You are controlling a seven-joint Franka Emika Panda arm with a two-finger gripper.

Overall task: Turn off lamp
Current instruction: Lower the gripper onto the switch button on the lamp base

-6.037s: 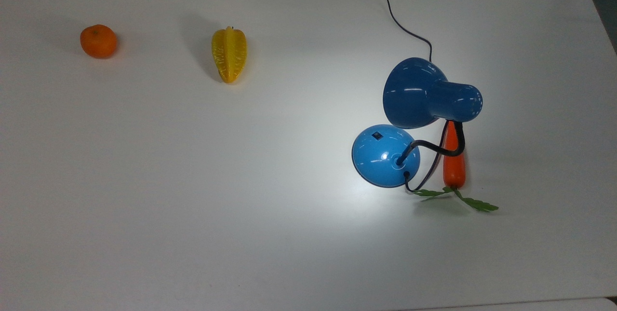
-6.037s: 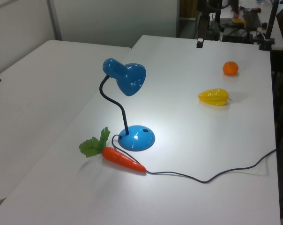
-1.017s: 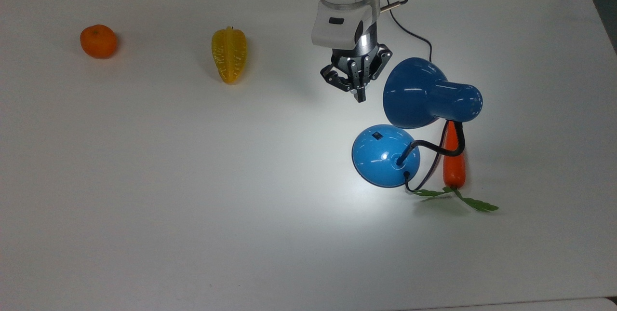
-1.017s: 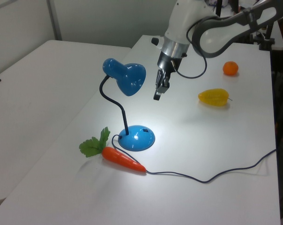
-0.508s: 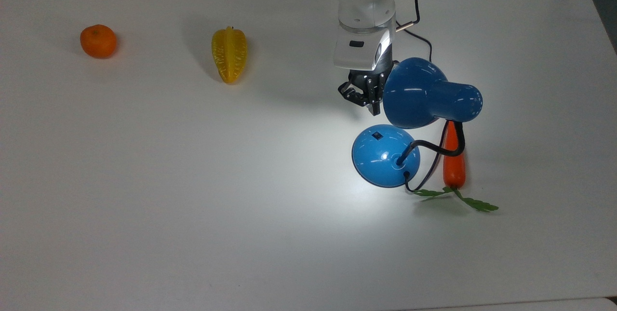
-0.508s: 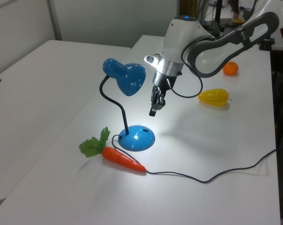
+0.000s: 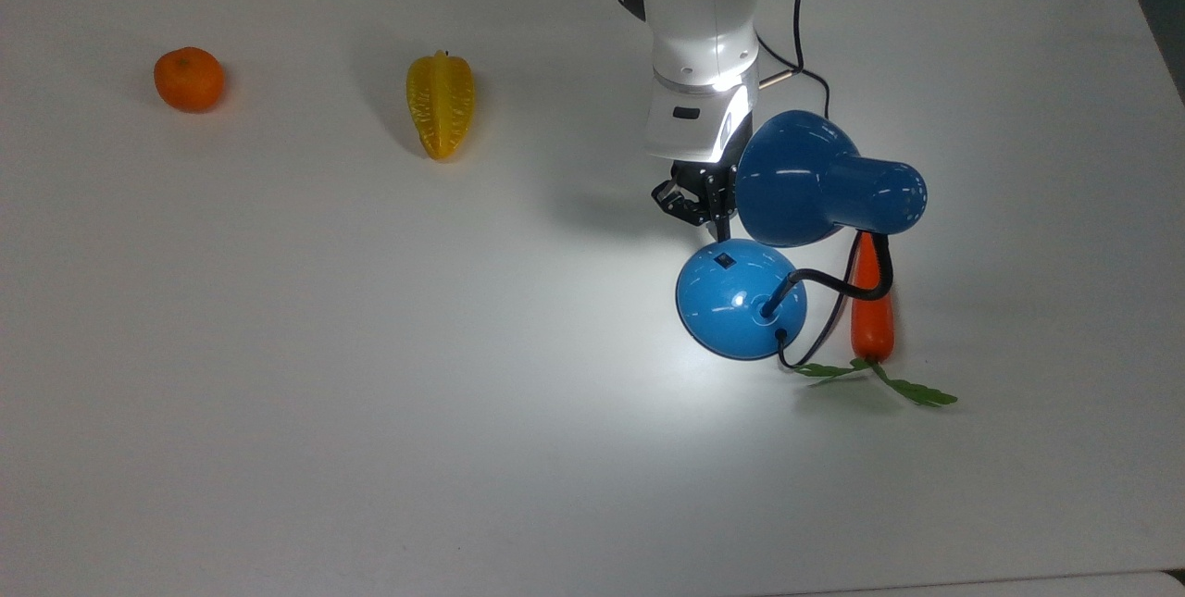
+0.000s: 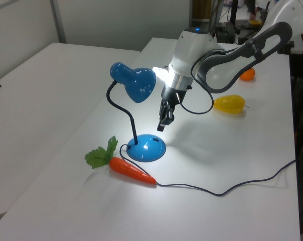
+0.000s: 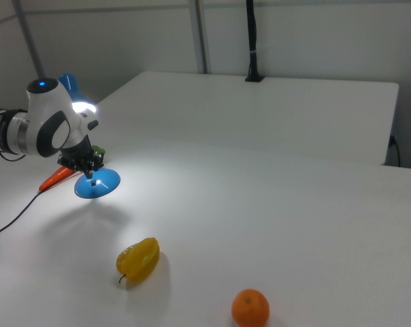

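The blue lamp stands lit on the white table, its dome base (image 7: 736, 310) in a bright pool of light and its small black switch (image 7: 725, 258) on the side nearest the arm. Its bell shade (image 7: 815, 179) hangs above on a black gooseneck (image 7: 833, 279). My gripper (image 7: 720, 230) points down with its fingers shut and nothing held, beside the shade and just above the switch side of the base. The left view has the gripper (image 8: 161, 126) a short way above the base (image 8: 146, 149).
An orange carrot (image 7: 872, 315) with green leaves lies right beside the base, under the shade. A yellow starfruit (image 7: 440, 105) and an orange (image 7: 189, 79) lie toward the top view's left. The lamp's black cord (image 7: 787, 60) trails behind the arm.
The arm came in from the table's far edge. Over the last second the shut gripper has dropped past the shade's rim toward the base's switch. The lamp stays lit.
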